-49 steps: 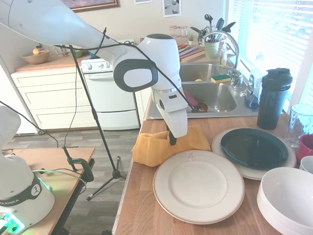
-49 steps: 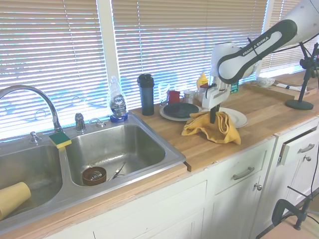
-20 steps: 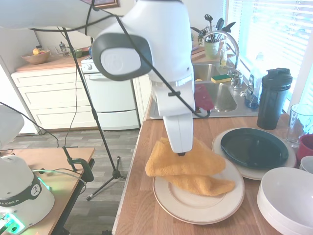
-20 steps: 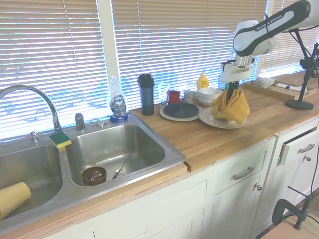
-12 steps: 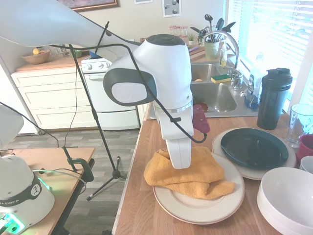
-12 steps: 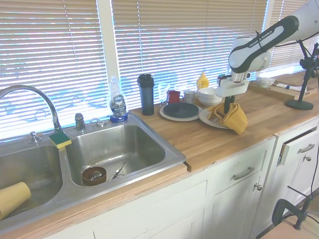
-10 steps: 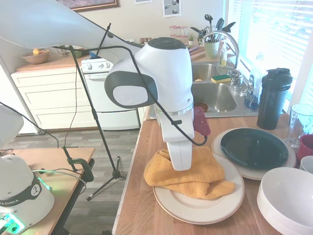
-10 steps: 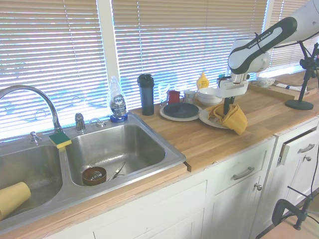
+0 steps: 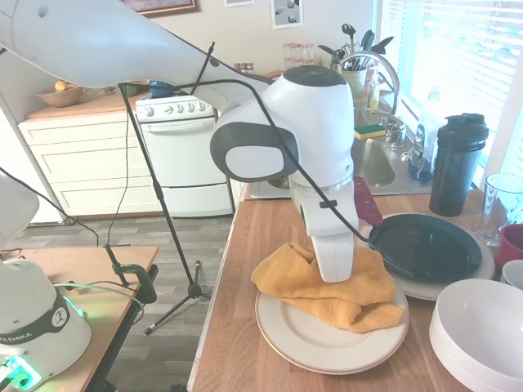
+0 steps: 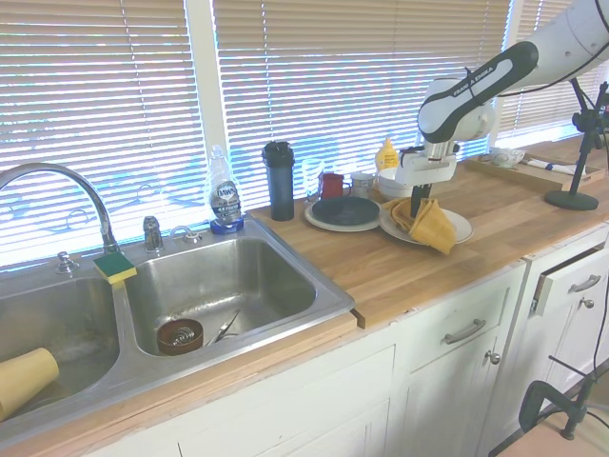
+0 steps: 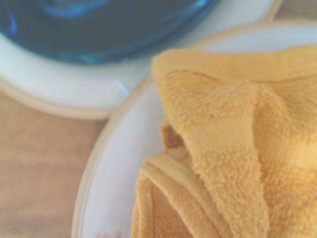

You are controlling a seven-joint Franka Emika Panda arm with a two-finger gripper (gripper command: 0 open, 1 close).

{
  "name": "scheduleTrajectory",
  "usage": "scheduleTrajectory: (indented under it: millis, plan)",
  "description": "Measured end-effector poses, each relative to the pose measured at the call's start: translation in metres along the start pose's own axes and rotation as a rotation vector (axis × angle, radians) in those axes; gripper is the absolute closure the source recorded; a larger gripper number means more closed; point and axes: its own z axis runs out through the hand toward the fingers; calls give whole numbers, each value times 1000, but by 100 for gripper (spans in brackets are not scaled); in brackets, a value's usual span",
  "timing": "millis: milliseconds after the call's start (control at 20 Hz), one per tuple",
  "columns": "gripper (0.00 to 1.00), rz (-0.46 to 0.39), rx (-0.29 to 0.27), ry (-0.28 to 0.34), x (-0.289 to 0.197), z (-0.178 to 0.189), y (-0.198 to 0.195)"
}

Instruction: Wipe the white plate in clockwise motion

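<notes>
The white plate lies on the wooden counter near its front edge, with a crumpled yellow cloth spread over its far half. My gripper points straight down into the cloth and is shut on it, pressing it against the plate; the fingertips are buried in the folds. From the other side, the gripper stands over the cloth on the white plate. The wrist view shows the cloth lying on the white plate, close to its rim.
A dark green plate on a second cream plate sits right behind the white one, nearly touching it. White bowls, a red cup, a glass and a black bottle crowd the right. The sink lies further along the counter.
The gripper carried the cloth from the counter onto the white plate. In the last half second it slid the cloth across the plate toward the dark green plate.
</notes>
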Motion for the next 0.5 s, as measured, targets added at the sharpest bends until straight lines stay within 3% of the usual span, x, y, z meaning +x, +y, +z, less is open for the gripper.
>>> scheduleTrajectory:
  millis: [500]
  plan:
    - [100,96,-19,25,53,10,21]
